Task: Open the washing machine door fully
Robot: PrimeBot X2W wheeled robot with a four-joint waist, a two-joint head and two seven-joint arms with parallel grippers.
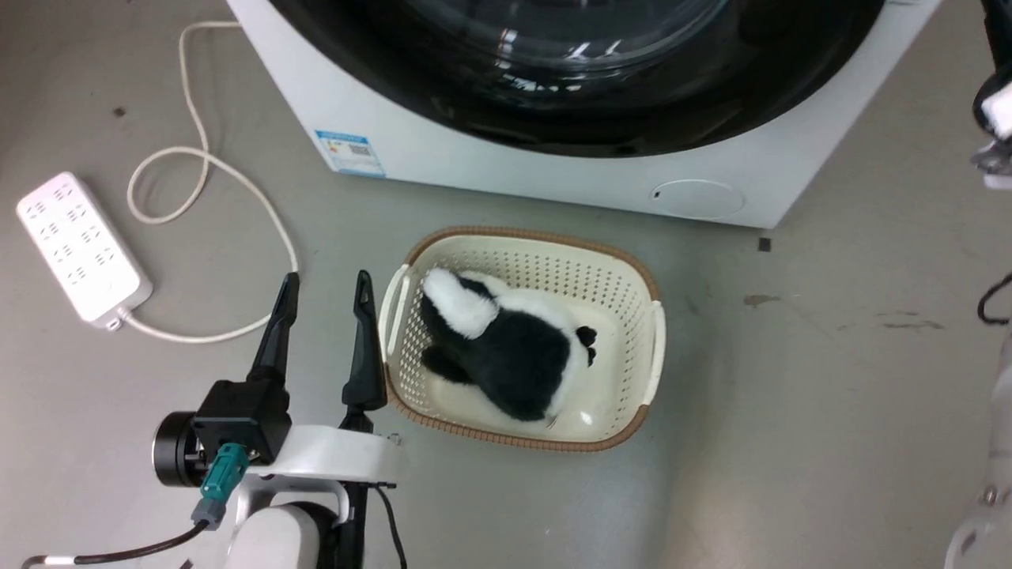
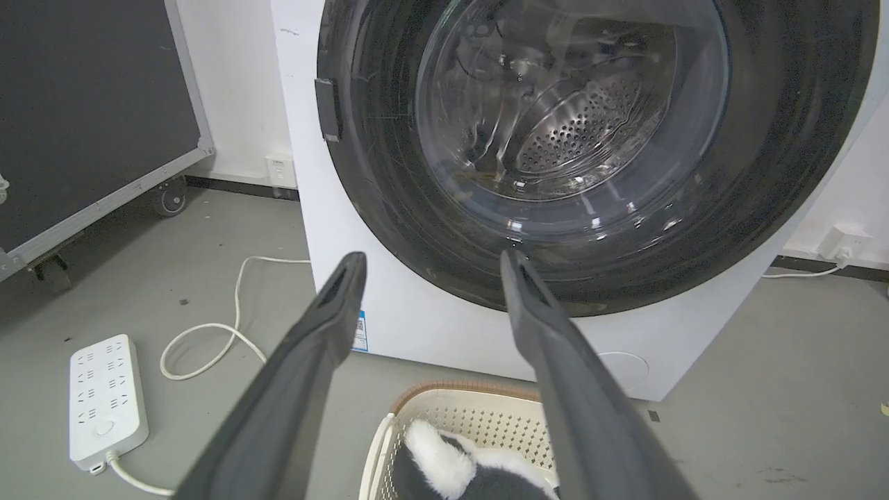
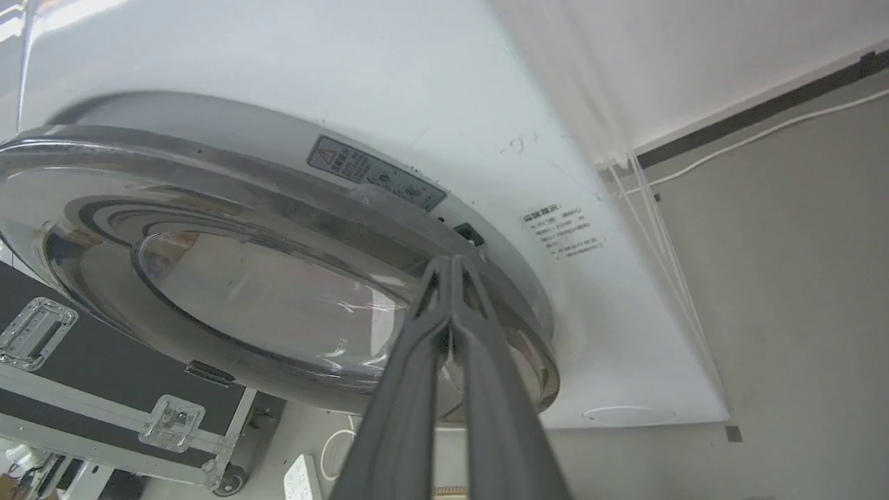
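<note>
Head view puts our left gripper [image 1: 327, 278] nearest, low at the left. Its two long dark fingers are spread wide with nothing between them, just beside a cream perforated plastic basket [image 1: 545, 235] that holds a black-and-white plush toy [image 1: 514, 348]. A white power strip [image 1: 79, 246] lies further left on the grey floor.

Beyond the basket stands the boxy white washing machine [image 1: 443, 158]. On its front sits the washing machine door [image 1: 672, 118], a very large round glossy black disc with a bulging clear glass centre. From the left wrist view we look through that glass at the perforated steel drum [image 2: 576, 132], and the door seems to lie against the machine's front or very near it.

Right wrist view shows our right gripper [image 3: 451, 262] with its fingers pressed together on nothing we can see. Its tips are at the door's rim, beside a small black catch [image 3: 469, 234]. Whether they touch the rim or hook behind it we cannot tell.

We judge the task barely begun. The right arm is placed at the door's edge, the door is at most cracked, and nearly the whole outward swing is left.
</note>
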